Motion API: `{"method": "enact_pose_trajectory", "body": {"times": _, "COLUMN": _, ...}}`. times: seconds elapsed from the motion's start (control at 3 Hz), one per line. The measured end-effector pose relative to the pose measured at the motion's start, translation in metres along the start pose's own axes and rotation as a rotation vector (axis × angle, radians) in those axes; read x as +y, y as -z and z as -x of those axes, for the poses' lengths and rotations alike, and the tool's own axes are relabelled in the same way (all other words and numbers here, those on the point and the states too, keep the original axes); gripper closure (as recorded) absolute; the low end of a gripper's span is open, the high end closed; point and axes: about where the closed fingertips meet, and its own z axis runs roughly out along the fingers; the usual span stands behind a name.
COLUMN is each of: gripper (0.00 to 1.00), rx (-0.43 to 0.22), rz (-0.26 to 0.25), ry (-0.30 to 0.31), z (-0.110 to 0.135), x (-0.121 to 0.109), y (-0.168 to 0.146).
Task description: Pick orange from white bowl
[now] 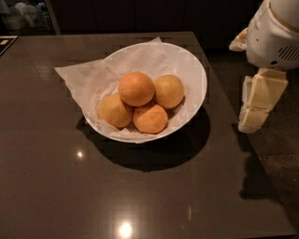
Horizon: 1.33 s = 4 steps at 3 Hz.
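Observation:
The white bowl (196, 70), lined with crinkled white paper, stands on a dark table and holds four round fruits. The orange (136, 88) is the largest and deepest reddish-orange, and it rests on top of the pile toward the back. Two paler yellow-orange fruits (114, 111) (169, 91) lie to its left and right. A smaller deep-orange fruit (150, 118) lies in front. My gripper (254, 114), cream-coloured under a white arm housing (275, 32), hangs beyond the table's right edge, to the right of the bowl and apart from it. It holds nothing that I can see.
The dark glossy table (93, 186) reaches to the left and front, with ceiling light glints on it. Its right edge runs close by the bowl. A speckled floor (280, 154) lies under the gripper. Dark cabinets (140, 14) stand behind.

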Motion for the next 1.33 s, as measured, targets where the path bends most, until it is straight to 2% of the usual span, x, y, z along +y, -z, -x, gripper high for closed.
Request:
{"method": "enact_pose_trajectory", "body": {"times": 0.33, "gripper": 0.00, "rx": -0.001, "rz": -0.005, "ry": 0.006, "z": 0.003, "x": -0.001, "y": 0.000}}
{"method": "enact_pose_trajectory", "body": {"times": 0.67, "gripper": 0.00, "rx": -0.071, "rz": -0.023, "ry": 0.062, "z": 0.036, "x": -0.007, "y": 0.005}}
{"method": "enact_pose_trajectory", "body": {"times": 1.0, "gripper": 0.00, "rx": -0.084, "rz": -0.037, "ry": 0.158, "z": 0.087, "x": -0.012, "y": 0.016}}
{"method": "enact_pose_trajectory", "body": {"times": 1.33, "gripper": 0.00, "rx": -0.064, "rz": -0.020, "ry": 0.282, "z": 0.138, "x": -0.016, "y": 0.011}}
